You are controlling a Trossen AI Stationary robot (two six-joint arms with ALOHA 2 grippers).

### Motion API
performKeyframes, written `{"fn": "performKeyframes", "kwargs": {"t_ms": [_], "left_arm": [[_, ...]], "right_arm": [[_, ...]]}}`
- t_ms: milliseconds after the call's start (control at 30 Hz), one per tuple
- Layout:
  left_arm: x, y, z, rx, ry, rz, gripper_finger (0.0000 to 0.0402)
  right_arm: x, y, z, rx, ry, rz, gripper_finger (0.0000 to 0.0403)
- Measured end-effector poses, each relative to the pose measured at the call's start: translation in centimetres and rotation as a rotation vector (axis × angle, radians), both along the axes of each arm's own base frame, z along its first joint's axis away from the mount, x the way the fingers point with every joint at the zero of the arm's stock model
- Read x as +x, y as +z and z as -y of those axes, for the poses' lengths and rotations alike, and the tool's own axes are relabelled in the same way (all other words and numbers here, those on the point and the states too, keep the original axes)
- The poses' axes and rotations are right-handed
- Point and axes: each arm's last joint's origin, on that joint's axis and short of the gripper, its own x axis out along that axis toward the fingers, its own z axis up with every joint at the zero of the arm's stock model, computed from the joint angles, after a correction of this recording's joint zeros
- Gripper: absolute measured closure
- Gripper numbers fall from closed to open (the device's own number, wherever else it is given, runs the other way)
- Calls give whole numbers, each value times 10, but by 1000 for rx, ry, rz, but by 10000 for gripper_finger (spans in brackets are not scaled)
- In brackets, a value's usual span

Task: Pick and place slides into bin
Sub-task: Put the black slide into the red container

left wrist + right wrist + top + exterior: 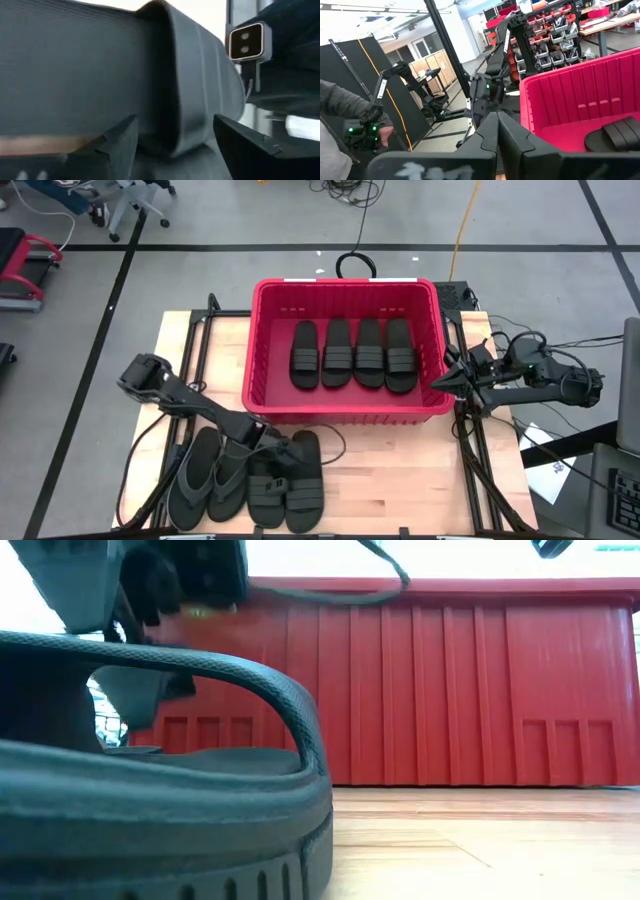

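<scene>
Several black slides lie side by side, soles down, on the table's near left: two thong slides (207,480) and two band slides (288,485). My left gripper (283,458) hangs low over the band slides, slanting down. In the left wrist view it (175,117) is open, with a slide's ribbed band strap (190,75) between its fingers. Several more slides (352,355) lie flat in a row in the red bin (345,283). My right gripper (447,377) waits shut beside the bin's right rim. My left gripper stands open with one finger (117,142) on each side of the band strap's edge (170,130), coming slanting down from the table's left. Whether either finger touches the strap, I cannot tell. The slide rests on the table.
The bin's slotted near wall (450,690) rises just behind the slides on the table. Bare wooden table (400,490) stretches to the right of them. A cable (352,265) lies on the floor behind the bin. A person (340,130) shows in the room beyond.
</scene>
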Motion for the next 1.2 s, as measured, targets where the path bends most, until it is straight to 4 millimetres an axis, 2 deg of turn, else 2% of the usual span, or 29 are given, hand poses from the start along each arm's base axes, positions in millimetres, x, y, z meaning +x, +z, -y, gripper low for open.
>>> {"fn": "performKeyframes", "kwargs": {"t_ms": [67,233,367,467,633,700,833,1033,1100,1200], "left_arm": [[3,-10,2,-32,7,-43,132],[15,-25,8,-106,14,-22,120],[20,-25,11,-118,-1,41,141],[20,-21,12,-123,-29,80,199],[23,-7,18,-224,-108,185,361],[25,0,20,-246,-121,218,385],[28,27,23,-267,-116,243,385],[22,97,26,-270,-174,363,395],[23,114,25,-243,-162,375,397],[25,151,19,-184,-131,414,398]], "right_arm": [[0,0,0,0,0,0,403],[0,0,0,0,0,0,403],[0,0,0,0,0,-1,403],[0,0,0,0,0,-1,403],[0,0,0,-2,0,-1,403],[0,0,0,-2,0,-1,403],[0,0,0,0,0,0,403],[0,0,0,-6,2,1,403],[0,0,0,-5,2,1,403],[0,0,0,-4,2,1,403]]}}
